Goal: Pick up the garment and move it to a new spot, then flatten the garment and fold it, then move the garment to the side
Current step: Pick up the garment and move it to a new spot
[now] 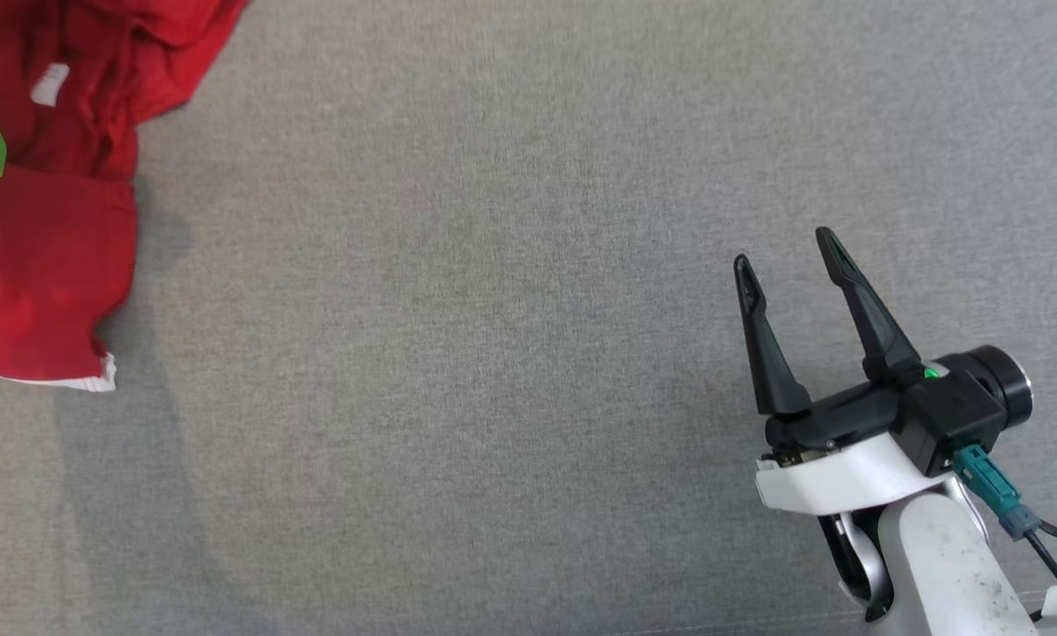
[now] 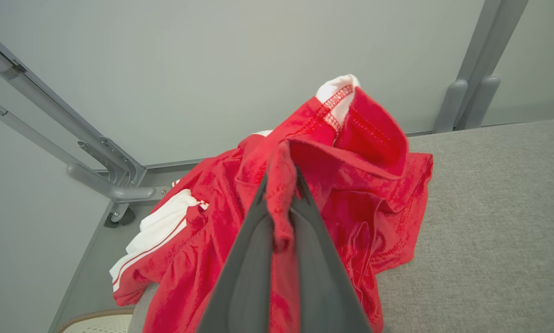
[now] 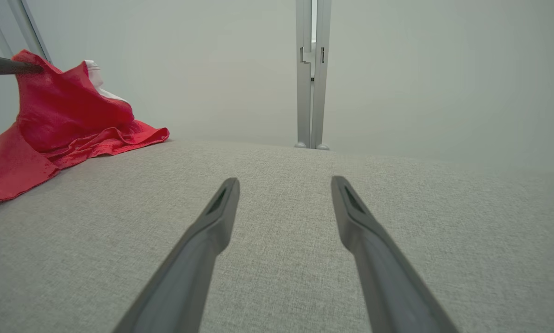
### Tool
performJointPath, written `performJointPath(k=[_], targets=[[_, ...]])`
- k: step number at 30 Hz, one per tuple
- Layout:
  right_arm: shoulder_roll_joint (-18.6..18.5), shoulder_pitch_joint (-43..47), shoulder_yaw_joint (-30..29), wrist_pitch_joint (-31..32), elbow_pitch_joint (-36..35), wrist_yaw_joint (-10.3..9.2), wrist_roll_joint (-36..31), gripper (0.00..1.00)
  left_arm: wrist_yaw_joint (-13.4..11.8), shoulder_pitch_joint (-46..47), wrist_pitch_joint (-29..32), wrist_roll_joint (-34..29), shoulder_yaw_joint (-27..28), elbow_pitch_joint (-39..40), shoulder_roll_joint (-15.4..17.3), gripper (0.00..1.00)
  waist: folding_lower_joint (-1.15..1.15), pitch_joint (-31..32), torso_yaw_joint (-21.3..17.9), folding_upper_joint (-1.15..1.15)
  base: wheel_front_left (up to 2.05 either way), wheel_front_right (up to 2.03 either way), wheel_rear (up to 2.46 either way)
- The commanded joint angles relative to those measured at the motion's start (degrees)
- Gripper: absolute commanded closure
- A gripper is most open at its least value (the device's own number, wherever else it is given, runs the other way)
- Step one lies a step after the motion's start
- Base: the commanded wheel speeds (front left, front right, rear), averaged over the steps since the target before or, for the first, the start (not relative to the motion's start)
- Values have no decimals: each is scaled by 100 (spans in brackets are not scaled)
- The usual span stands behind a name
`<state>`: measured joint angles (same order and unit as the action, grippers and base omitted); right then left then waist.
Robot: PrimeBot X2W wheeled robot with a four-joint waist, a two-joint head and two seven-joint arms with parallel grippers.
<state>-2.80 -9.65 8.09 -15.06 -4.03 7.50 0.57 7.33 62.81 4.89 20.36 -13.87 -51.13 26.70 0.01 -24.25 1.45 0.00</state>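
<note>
Garment (image 2: 360, 185) pinched in closed L gripper (image 2: 281, 178) — R gripper (image 1: 782, 247) spread wide, empty.

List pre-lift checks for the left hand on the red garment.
1. Grip: left hand shut on a fold of the red garment: ok.
2. Layers pinched between the fingers: cannot tell.
3. Other arm: right hand open, apart from the garment: ok.
4. Set-down room: grey surface beside the garment bare: ok.
5. Snag: white-striped part hangs over the surface edge near the metal frame; whether it will come away freely: cannot tell.
</note>
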Motion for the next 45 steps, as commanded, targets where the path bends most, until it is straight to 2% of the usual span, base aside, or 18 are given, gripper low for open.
performJointPath(k=[1,8,14,18,21,25,29,32,39,45], targets=[[-15,91,-14,-18,50,-2,82,0,10,38,-34,9,-72,83,71,100,-1,689,-7,0,0,0,0],[-16,397,-168,-18,222,-2,359,0,9,-12,92,221,-722,782,46,100,-1,1532,-205,0,0,0,0],[-15,628,-380,-18,344,-2,485,0,10,-37,182,620,-1416,1680,-324,100,-1,2042,-409,0,0,0,0],[-16,702,-458,-18,382,-2,545,0,10,-105,194,945,-1788,2278,-682,100,-1,2182,-617,0,0,0,0],[-17,708,-507,-18,406,-2,588,0,11,-183,197,1237,-1985,2649,-1077,100,-1,2184,-805,0,0,0,0],[-15,646,-582,-18,385,-2,633,0,10,-298,241,1614,-2076,2848,-1518,100,-1,2008,-1030,0,0,0,0],[-15,564,-644,-18,380,-2,707,0,-92,-716,105,1764,-2151,2654,-1768,100,-1,1792,-1220,0,0,0,0],[-13,530,-670,-18,389,-2,762,0,-194,-1200,-79,1808,-2184,2319,-1783,100,-1,1634,-1325,0,0,0,0],[-15,442,-699,-18,354,-2,802,0,-684,-2258,-992,1736,-2050,1075,-1706,100,-1,1352,-1405,0,0,0,0],[-12,456,-658,-18,416,-2,741,0,-1072,-2484,-1727,1679,-1853,378,-1740,99,-1,1309,-1241,0,0,0,0]])
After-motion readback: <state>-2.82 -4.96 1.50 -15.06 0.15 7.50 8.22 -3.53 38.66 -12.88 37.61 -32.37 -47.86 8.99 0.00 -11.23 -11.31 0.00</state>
